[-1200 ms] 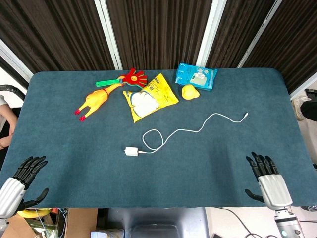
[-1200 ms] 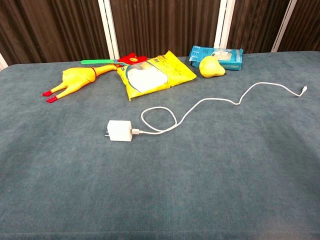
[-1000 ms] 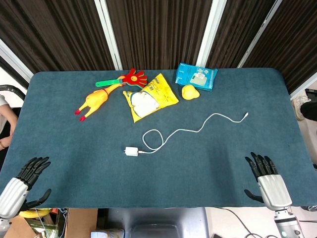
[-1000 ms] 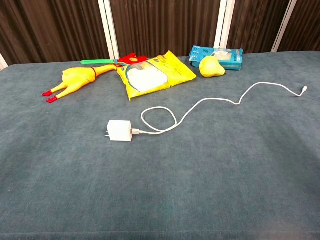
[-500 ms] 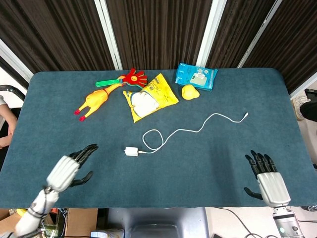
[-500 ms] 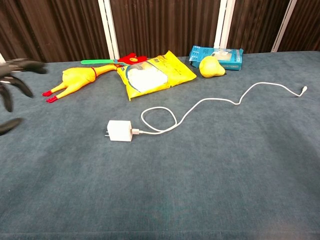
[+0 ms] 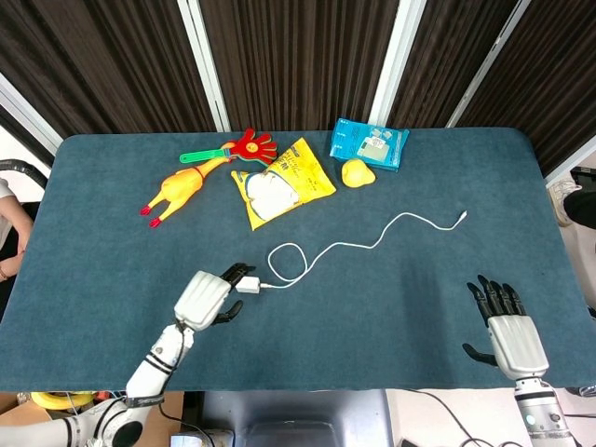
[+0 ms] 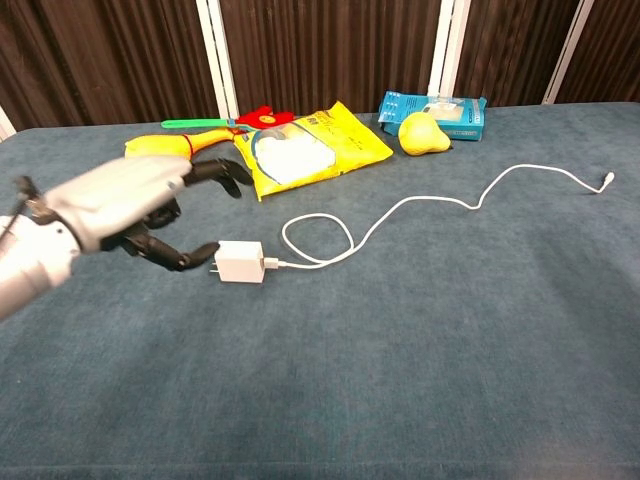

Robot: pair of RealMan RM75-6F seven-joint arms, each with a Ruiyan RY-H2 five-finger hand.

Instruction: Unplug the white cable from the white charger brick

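Note:
The white charger brick (image 7: pixel 247 285) (image 8: pixel 240 262) lies flat on the blue table (image 7: pixel 419 307), left of centre. The white cable (image 7: pixel 358 245) (image 8: pixel 400 206) is plugged into the brick's right side, makes a loop, then snakes off to the right, ending in a free connector. My left hand (image 7: pixel 209 296) (image 8: pixel 130 210) hovers just left of the brick with its fingers spread. Its dark fingertips (image 8: pixel 195 252) reach the brick's left end without gripping it. My right hand (image 7: pixel 507 326) is empty with its fingers extended at the front right edge, seen only in the head view.
Along the back of the table lie a yellow rubber chicken (image 7: pixel 175 194) (image 8: pixel 150 150), a red hand clapper (image 7: pixel 247 147), a yellow snack bag (image 7: pixel 279 182) (image 8: pixel 305 148), a yellow pear-shaped toy (image 7: pixel 356 173) (image 8: pixel 422 132) and a blue packet (image 7: pixel 370 142) (image 8: pixel 435 108).
My left hand has swept from the front left corner rightwards across the table to the charger brick. The right hand has stayed at the front edge. Brick and cable have not moved.

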